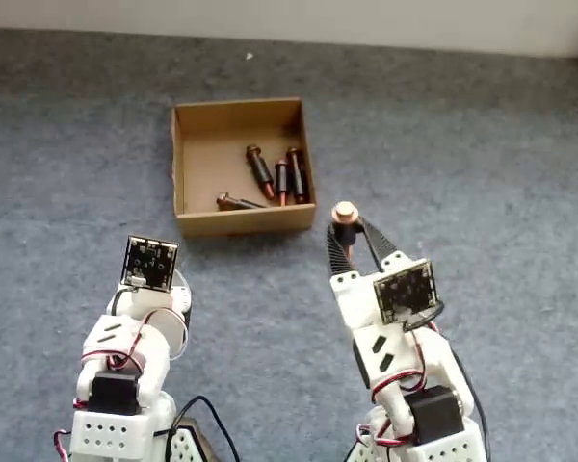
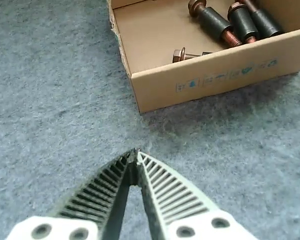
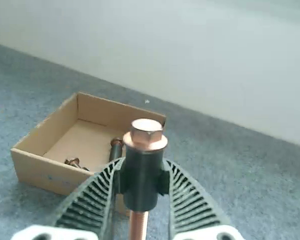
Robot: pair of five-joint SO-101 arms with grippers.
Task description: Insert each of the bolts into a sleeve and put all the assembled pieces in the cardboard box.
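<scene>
My right gripper (image 3: 140,182) is shut on an assembled piece (image 3: 141,172), a copper bolt standing upright in a black sleeve. In the high view that gripper (image 1: 351,239) holds the piece (image 1: 345,216) just off the near right corner of the cardboard box (image 1: 185,154). The box (image 2: 210,80) contains several assembled bolt-and-sleeve pieces (image 1: 275,176) lying flat. My left gripper (image 2: 135,159) is shut with nothing in it, low over the carpet in front of the box. In the high view the left arm (image 1: 152,265) sits below the box's near left corner.
Grey carpet (image 1: 482,164) covers the whole work area, with open floor on both sides of the box. A pale wall (image 3: 215,55) runs along the far edge.
</scene>
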